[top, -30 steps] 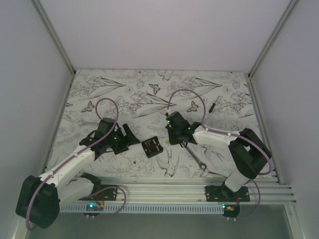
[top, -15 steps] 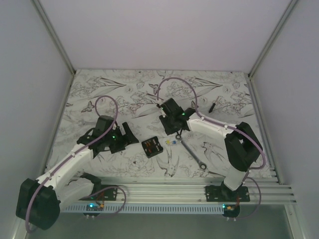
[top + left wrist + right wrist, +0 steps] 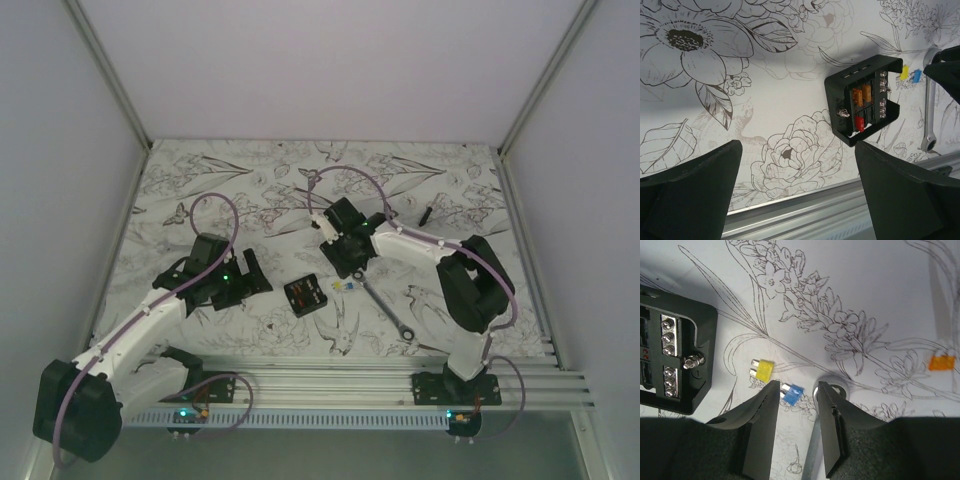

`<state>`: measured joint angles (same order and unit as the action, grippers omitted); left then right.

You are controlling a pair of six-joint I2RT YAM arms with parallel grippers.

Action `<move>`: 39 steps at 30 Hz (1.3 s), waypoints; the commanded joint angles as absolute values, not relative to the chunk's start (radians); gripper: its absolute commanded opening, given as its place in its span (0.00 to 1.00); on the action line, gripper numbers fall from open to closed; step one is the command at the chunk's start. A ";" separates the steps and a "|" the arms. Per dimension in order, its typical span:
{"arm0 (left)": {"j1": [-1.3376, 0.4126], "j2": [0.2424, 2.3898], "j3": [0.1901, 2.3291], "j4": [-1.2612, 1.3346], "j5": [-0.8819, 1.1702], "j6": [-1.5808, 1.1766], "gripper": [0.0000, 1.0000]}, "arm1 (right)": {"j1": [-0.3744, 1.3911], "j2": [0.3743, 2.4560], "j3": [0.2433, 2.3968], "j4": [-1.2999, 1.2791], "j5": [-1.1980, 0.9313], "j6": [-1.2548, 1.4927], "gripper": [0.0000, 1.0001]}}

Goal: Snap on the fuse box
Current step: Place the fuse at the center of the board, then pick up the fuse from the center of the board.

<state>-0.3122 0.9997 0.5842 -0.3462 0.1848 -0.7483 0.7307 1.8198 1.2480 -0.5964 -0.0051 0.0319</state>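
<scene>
The table (image 3: 200,180), covered in a flower-and-butterfly print, fills the floor of the booth. The left arm (image 3: 140,325) reaches in from the near corner. Its gripper (image 3: 255,275) hangs over bare cloth with the fingers (image 3: 695,190) spread wide and nothing between them. The right arm (image 3: 440,260) bends back toward the middle. Its gripper (image 3: 797,390) points down with the fingers (image 3: 762,425) a narrow gap apart and nothing in their grasp.

A wrench (image 3: 390,308) lies slantwise on the cloth to the right of centre, and its upper end sits just under the right gripper. The fuse box (image 3: 306,295) lies flat on the table between the two grippers, near the front rail. Its inside faces up, showing orange and red fuses and rows of screws. A stick (image 3: 426,213) lies well off toward the back right.

Beside the box, toward the wrench, lie a yellow fuse (image 3: 761,370) and a blue fuse (image 3: 792,392), the blue one directly below the right gripper's gap. An orange fuse (image 3: 942,362) lies apart from them.
</scene>
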 commanded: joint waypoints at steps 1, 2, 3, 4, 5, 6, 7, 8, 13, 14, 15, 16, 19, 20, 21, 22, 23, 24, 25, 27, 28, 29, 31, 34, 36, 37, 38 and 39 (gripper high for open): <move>-0.304 1.009 0.588 -0.387 0.147 -0.720 1.00 | 0.703 1.873 1.291 -0.591 -0.105 -0.020 0.43; -0.304 1.011 0.588 -0.386 0.147 -0.717 1.00 | 0.703 1.878 1.290 -0.587 -0.122 -0.019 0.43; -0.305 1.014 0.588 -0.386 0.147 -0.717 1.00 | 0.703 1.884 1.291 -0.586 -0.130 -0.021 0.43; -0.305 1.017 0.588 -0.386 0.146 -0.716 1.00 | 0.702 1.888 1.291 -0.586 -0.133 -0.019 0.43; -0.304 1.018 0.588 -0.386 0.148 -0.716 1.00 | 0.702 1.893 1.289 -0.585 -0.137 -0.018 0.43; -0.304 1.021 0.588 -0.385 0.149 -0.715 1.00 | 0.701 1.897 1.287 -0.585 -0.139 -0.019 0.43; -0.304 1.022 0.588 -0.385 0.150 -0.715 1.00 | 0.700 1.901 1.284 -0.585 -0.142 -0.017 0.43; -0.304 1.023 0.588 -0.384 0.151 -0.715 1.00 | 0.700 1.904 1.280 -0.587 -0.144 -0.012 0.43; -0.304 1.022 0.587 -0.383 0.159 -0.715 1.00 | 0.700 1.875 1.227 -0.587 -0.158 0.021 0.43; -0.305 1.022 0.587 -0.383 0.160 -0.715 1.00 | 0.699 1.867 1.207 -0.586 -0.162 0.028 0.43; -0.304 1.022 0.587 -0.381 0.162 -0.715 1.00 | 0.699 1.855 1.192 -0.583 -0.168 0.034 0.43; -0.305 1.022 0.588 -0.382 0.162 -0.715 1.00 | 0.699 1.844 1.177 -0.576 -0.172 0.043 0.43; -0.305 1.020 0.587 -0.381 0.166 -0.717 1.00 | 0.700 1.807 1.138 -0.561 -0.176 0.061 0.44; -0.305 1.019 0.587 -0.381 0.167 -0.717 1.00 | 0.700 1.800 1.128 -0.559 -0.176 0.066 0.44; -0.305 1.018 0.586 -0.380 0.169 -0.717 1.00 | 0.700 1.793 1.120 -0.555 -0.177 0.071 0.44; -0.304 1.017 0.586 -0.380 0.169 -0.717 1.00 | 0.701 1.786 1.111 -0.551 -0.179 0.075 0.45; -0.304 1.016 0.586 -0.380 0.170 -0.717 1.00 | 0.701 1.778 1.101 -0.544 -0.178 0.079 0.45; -0.304 1.016 0.586 -0.380 0.169 -0.718 1.00 | 0.701 1.772 1.091 -0.536 -0.178 0.082 0.45; -0.305 1.015 0.585 -0.380 0.169 -0.718 1.00 | 0.702 1.762 1.081 -0.525 -0.175 0.089 0.45; -0.305 1.015 0.584 -0.379 0.170 -0.719 1.00 | 0.710 1.748 1.064 -0.510 -0.152 0.105 0.45; -0.304 1.017 0.584 -0.378 0.170 -0.719 1.00 | 0.718 1.742 1.059 -0.504 -0.129 0.116 0.45; -0.304 1.017 0.584 -0.379 0.169 -0.721 1.00 | 0.731 1.737 1.055 -0.500 -0.096 0.130 0.45; -0.304 1.019 0.584 -0.379 0.171 -0.720 1.00 | 0.757 1.731 1.055 -0.495 -0.013 0.166 0.45; -0.305 1.020 0.584 -0.377 0.171 -0.722 1.00 | 0.794 1.731 1.059 -0.495 0.081 0.205 0.45; -0.304 1.020 0.584 -0.376 0.172 -0.722 1.00 | 0.812 1.734 1.059 -0.491 0.120 0.223 0.44; -0.304 1.020 0.584 -0.377 0.172 -0.722 1.00 | 0.819 1.736 1.058 -0.488 0.128 0.229 0.44; -0.304 1.020 0.584 -0.376 0.173 -0.723 1.00 | 0.825 1.737 1.055 -0.481 0.133 0.235 0.44; -0.304 1.020 0.583 -0.375 0.173 -0.723 1.00 | 0.831 1.739 1.053 -0.477 0.138 0.240 0.43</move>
<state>-0.3122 1.0191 0.5842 -0.3485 0.1631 -0.7349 0.8070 1.7523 1.0550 -0.5114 0.0441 0.1841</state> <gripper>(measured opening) 0.996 0.441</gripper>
